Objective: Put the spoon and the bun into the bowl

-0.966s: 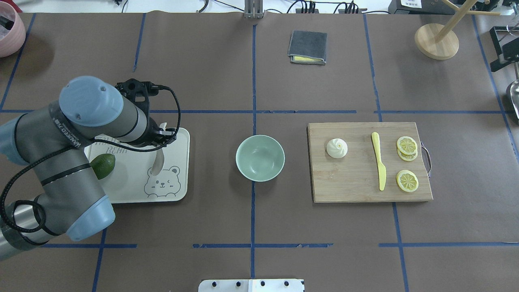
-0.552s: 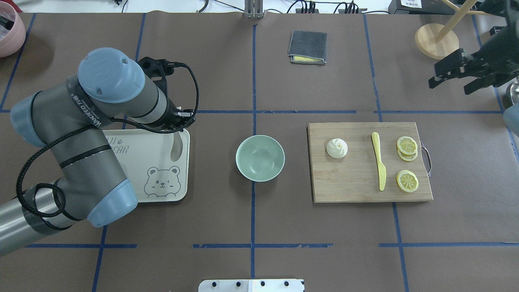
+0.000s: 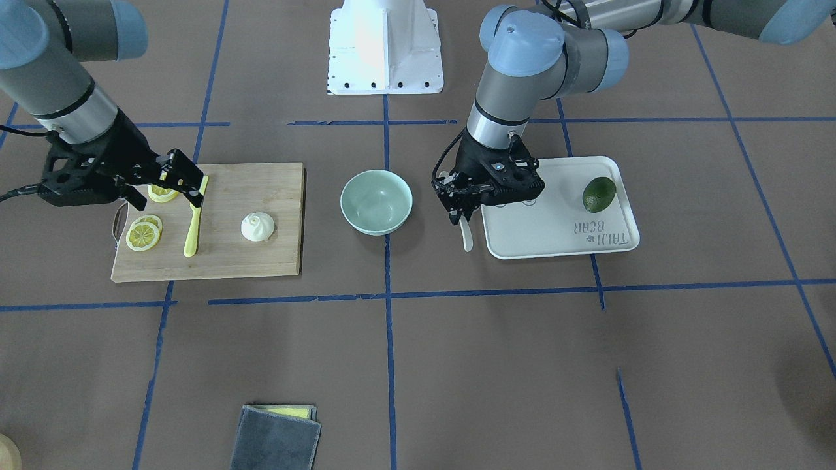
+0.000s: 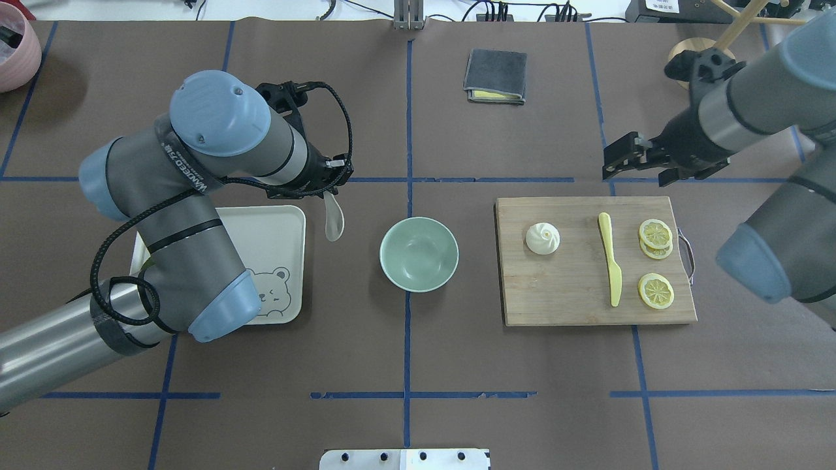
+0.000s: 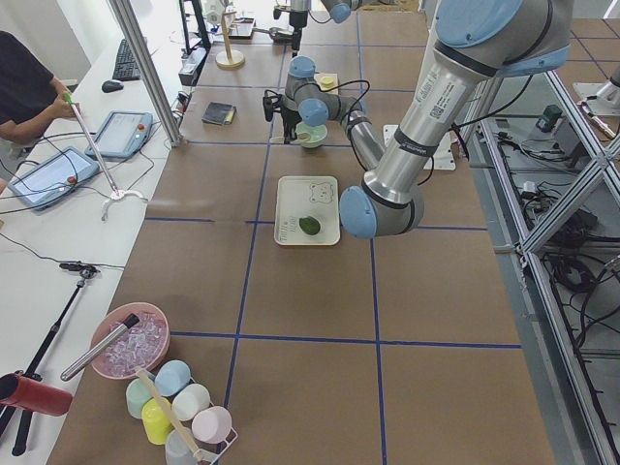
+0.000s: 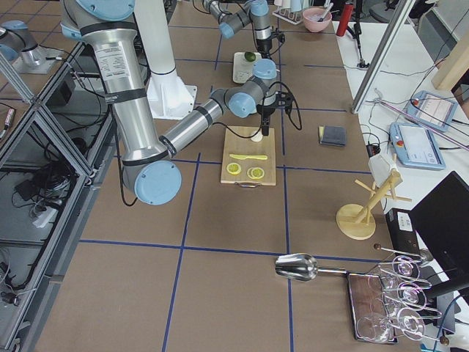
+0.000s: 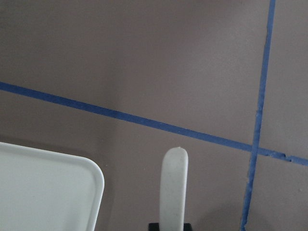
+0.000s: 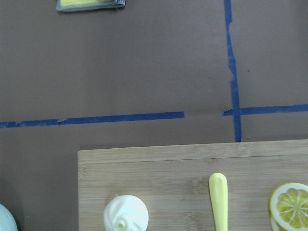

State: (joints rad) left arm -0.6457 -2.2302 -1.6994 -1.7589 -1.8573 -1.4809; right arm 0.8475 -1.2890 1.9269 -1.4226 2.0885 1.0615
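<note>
My left gripper is shut on the handle of the whitish spoon. It holds the spoon above the table between the white tray and the mint-green bowl. The spoon also shows in the front view and in the left wrist view. The bowl holds nothing. The white bun sits on the wooden board, also in the right wrist view. My right gripper is open and empty, raised over the board's far edge.
A yellow knife and lemon slices lie on the board right of the bun. A green fruit lies on the tray. A folded grey cloth and a wooden stand are at the far side.
My left gripper has lifted the spoon off the tray and carried it right, towards the bowl. My right arm has come into view and moved to the board's far edge.
</note>
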